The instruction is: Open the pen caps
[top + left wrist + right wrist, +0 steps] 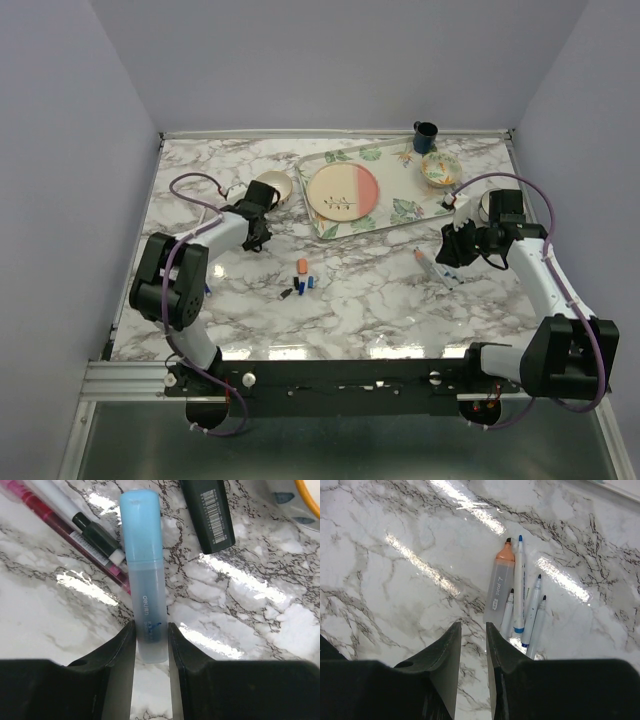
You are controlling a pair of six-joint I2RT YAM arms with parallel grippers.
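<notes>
Pale-blue pen (148, 630) lies along jaws, cap (140, 527) outward.

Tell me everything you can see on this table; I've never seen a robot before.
Table: one, grey-veined white marble, under everything.
Tray: one, floral, far right of centre.
Plate: one, cream and coral, on the tray.
Small bowl: one, yellow-rimmed, tray's right end.
Mug: one, dark blue, beyond the tray.
White bowl: one, left of the tray.
Loose caps: small cluster, orange, blue, black, table centre.
Uncapped pens: five, one orange highlighter and four slim white, right side.
Light blue highlighter: one, capped, left side near the white bowl.
Black marker: one, beside it.
Robot arms: two, white and black, near edge.
Left claw: black, gripping the light blue highlighter.
Right claw: black, empty, slightly open.
</notes>
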